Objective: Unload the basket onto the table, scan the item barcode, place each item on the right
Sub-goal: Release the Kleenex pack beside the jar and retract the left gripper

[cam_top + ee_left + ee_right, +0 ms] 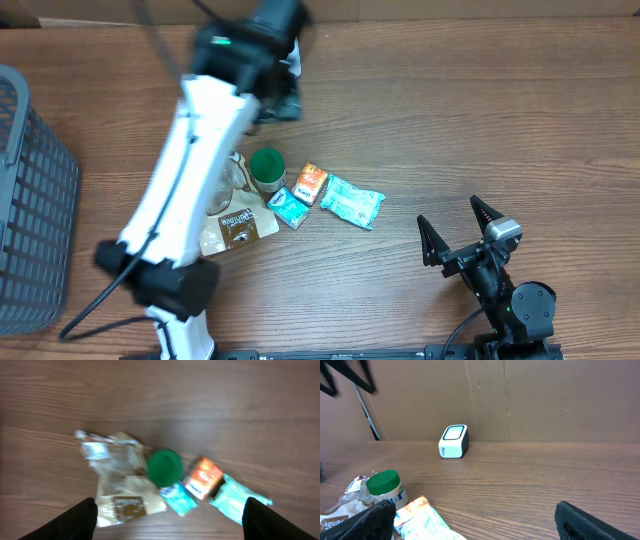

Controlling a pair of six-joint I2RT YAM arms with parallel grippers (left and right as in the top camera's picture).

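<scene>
**Both grippers spread, items lie on the table**

Right gripper (472,510) sits nearest, its fingers wide apart and empty. Beyond it at 10 o'clock the items crowd together: a teal packet (351,201), an orange packet (312,182), a green-lidded jar (385,486) and a brown pouch (235,222). Farther off at 11 o'clock, the white scanner (454,441) stands by the cardboard wall (545,400). Left gripper (170,504), raised above the table, also has its fingers apart, gripping nothing.

Bare table (530,475) btwn scanner (454,441), jar (385,487)
</scene>
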